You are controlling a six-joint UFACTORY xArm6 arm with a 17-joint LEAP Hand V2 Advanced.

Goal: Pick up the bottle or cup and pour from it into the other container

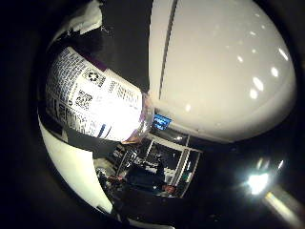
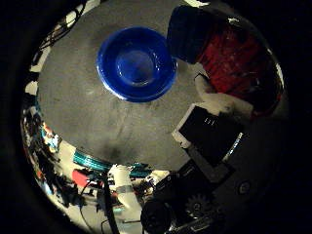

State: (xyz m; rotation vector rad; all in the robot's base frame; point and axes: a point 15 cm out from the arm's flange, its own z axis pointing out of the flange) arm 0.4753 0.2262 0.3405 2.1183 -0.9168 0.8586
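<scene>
In the right thumb side palm view a bottle (image 2: 226, 54) with a red label and a blue cap (image 2: 190, 29) lies close to the palm. My hand (image 2: 210, 127) has white and black fingers (image 2: 219, 100) curled against the bottle's side. The capped end points towards a blue bowl (image 2: 136, 63) that stands on a round grey table (image 2: 88, 112). The bowl looks empty. In the right little finger side palm view the bottle's white printed label (image 1: 91, 95) fills much of the picture, close to the palm.
Past the table's edge the room's clutter shows (image 2: 88, 180). A large white glossy surface (image 1: 224, 67) fills the far side of the right little finger side palm view, with dark furniture (image 1: 152, 167) beyond the bottle.
</scene>
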